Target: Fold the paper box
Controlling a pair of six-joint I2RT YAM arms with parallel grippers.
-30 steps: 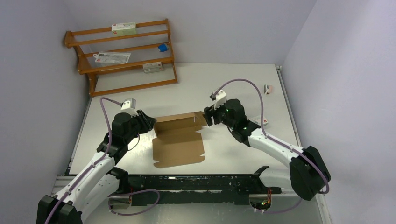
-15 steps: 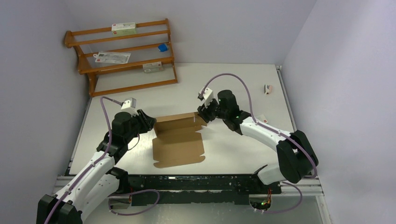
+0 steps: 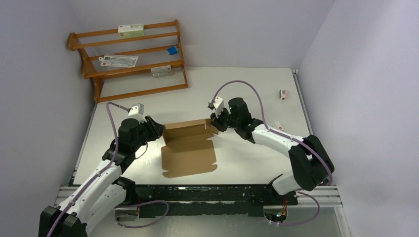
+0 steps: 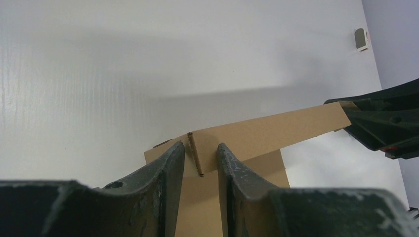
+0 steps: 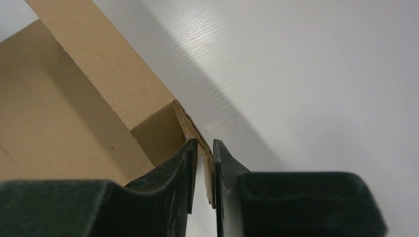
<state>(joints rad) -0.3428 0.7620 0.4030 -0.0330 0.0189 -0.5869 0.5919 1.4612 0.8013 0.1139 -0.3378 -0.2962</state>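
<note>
Paper box (image 3: 189,148) lies on the surface (image 3: 247,89) between my two end effectors, and by my reckoning it is only at the first stage of folding. One long wall stands upright along the sheet's far edge, spanning from the left end effector (image 4: 200,153) across to the right end effector (image 5: 204,148). Everything on the near side of that wall looks flat: a broad brown panel stretches back toward the arm bases, its small tabs lying level on the surface.

In the right wrist view the right end effector is clenched on the paper box. Its fingers (image 5: 185,158) stand close together with the corner of the upright wall pinched between them, where a short side piece turns inward. The left end effector straddles the opposite end of the wall. An edge of cardboard sits between its fingers (image 4: 170,163), nearer one finger than the other with a gap to the second, so I cannot tell whether it is truly gripping or only bracketing the wall.

So one wall is raised and steadied at both ends. I judge that the side walls, the corner tabs and the flat panel have yet to be folded and tucked, which is most of the job.

A wooden rack (image 3: 133,59) holding small cartons stands well beyond the left end effector and plays no part.
</note>
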